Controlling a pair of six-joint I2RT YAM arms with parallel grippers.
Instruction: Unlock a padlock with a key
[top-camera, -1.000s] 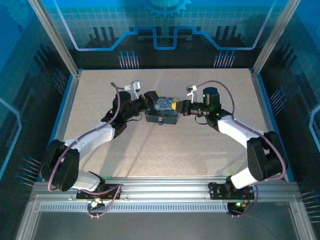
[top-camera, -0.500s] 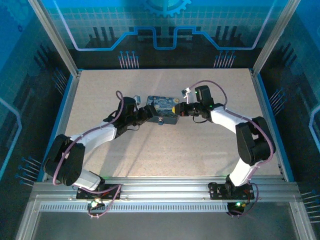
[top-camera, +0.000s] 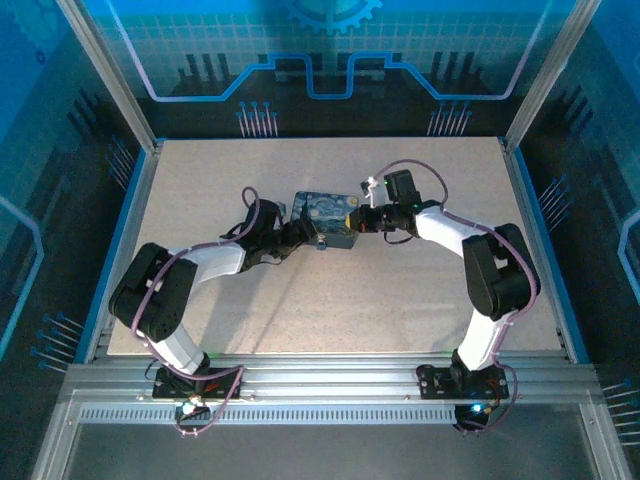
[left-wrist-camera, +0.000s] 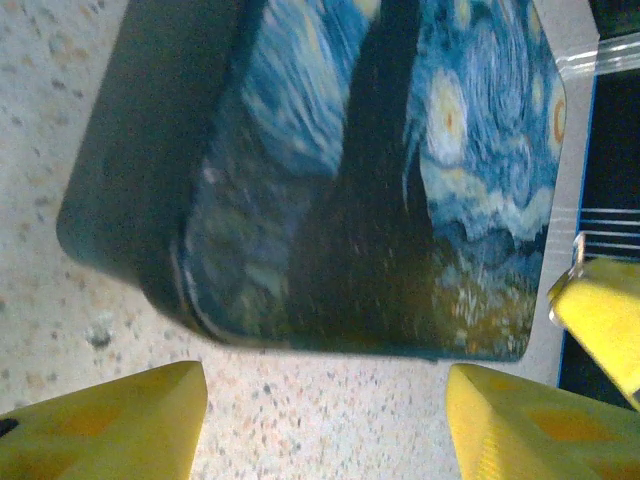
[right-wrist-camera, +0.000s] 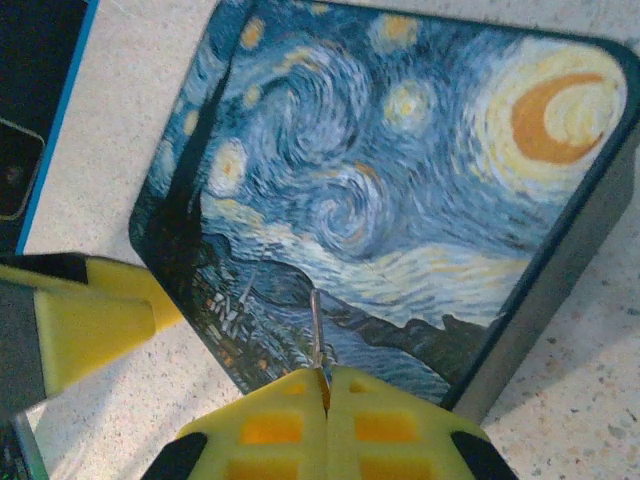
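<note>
Just off the near-left corner of the starry blue box (top-camera: 328, 212), the left claw (left-wrist-camera: 320, 425) stands wide open with nothing in it, its yellow fingers (left-wrist-camera: 110, 425) just short of the box wall. At the box's right side, the right claw (right-wrist-camera: 325, 385) is pinched tight on the key (right-wrist-camera: 317, 335), whose thin blade pokes out over the lid. The padlock (top-camera: 321, 243) is a tiny glint at the box's near edge, hanging from the clasp.

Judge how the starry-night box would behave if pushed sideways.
The box looks low and broad-based, so it would probably slide, not tip. Its rounded corners suggest it may rotate under an off-centre push. Its printed top seems smooth, perhaps slippery to pinch.
</note>
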